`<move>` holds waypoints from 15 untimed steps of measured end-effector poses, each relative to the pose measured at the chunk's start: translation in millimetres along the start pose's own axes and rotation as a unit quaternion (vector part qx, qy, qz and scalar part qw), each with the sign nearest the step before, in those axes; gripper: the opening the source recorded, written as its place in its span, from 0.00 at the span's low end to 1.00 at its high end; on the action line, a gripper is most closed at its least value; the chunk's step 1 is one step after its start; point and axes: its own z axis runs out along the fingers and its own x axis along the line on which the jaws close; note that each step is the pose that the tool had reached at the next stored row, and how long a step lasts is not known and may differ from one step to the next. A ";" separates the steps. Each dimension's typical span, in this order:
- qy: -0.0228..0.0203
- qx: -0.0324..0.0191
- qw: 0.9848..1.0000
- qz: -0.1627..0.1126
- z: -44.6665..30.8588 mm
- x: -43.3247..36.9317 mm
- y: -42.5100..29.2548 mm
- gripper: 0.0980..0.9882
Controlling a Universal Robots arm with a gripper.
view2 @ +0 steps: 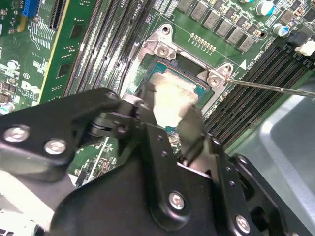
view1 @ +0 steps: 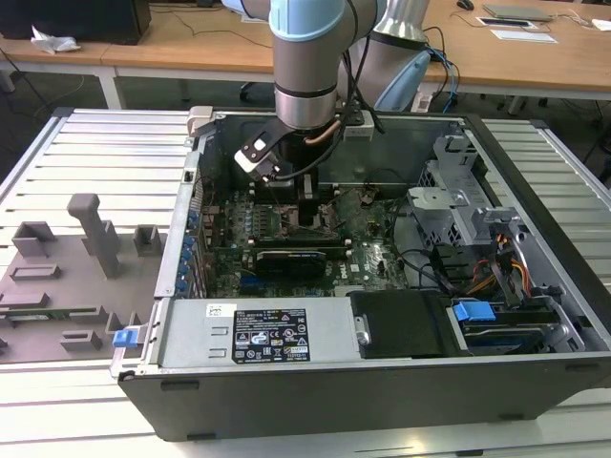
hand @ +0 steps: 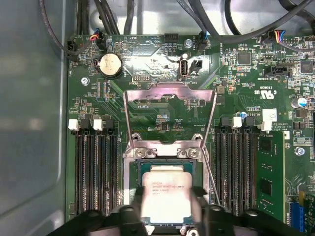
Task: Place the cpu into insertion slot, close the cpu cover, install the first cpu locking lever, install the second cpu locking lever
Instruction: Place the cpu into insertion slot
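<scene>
The cpu (view2: 170,91) in the second wrist view lies flat in the mouth of the insertion slot (view2: 166,50), pale face up. Whether it's fully seated or a hair above, I can't tell. The tool (view2: 167,112) has its fingers (view2: 191,132) closing around two opposite edges of the chip, so I wouldn't call it clamped on it yet. Gripping by the edges makes sense to me, since it keeps the chip level and square to the socket. A thin locking lever (view2: 270,87) sticks out to one side, clear of the opening.

In the first wrist view the cpu cover (hand: 147,97) stands flipped up at the hinge end of the slot. That leaves the socket open from above, I guess so the chip can go straight down. Rows of memory slots (hand: 96,172) flank the socket on both sides of the green motherboard (hand: 246,98), pretty near the fingers, so not much elbow room. A coin battery (hand: 110,64) and some cables (hand: 103,12) sit beyond the cover, out of the way.

Exterior view: the arm (view1: 305,57) reaches straight down into the open computer case (view1: 382,396), which lies on a slatted worktop (view1: 105,143). A black expansion card (view1: 291,258) sits just beside the tool, and grey fixture blocks (view1: 91,229) stand well apart on the exterior view's left.
</scene>
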 end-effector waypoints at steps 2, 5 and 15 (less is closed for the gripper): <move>0.000 0.000 1.000 0.000 0.0 0.0 0.0 0.35; 0.000 0.000 1.000 0.000 0.0 0.0 0.0 0.15; 0.000 0.000 1.000 0.000 -5.7 0.0 2.1 0.01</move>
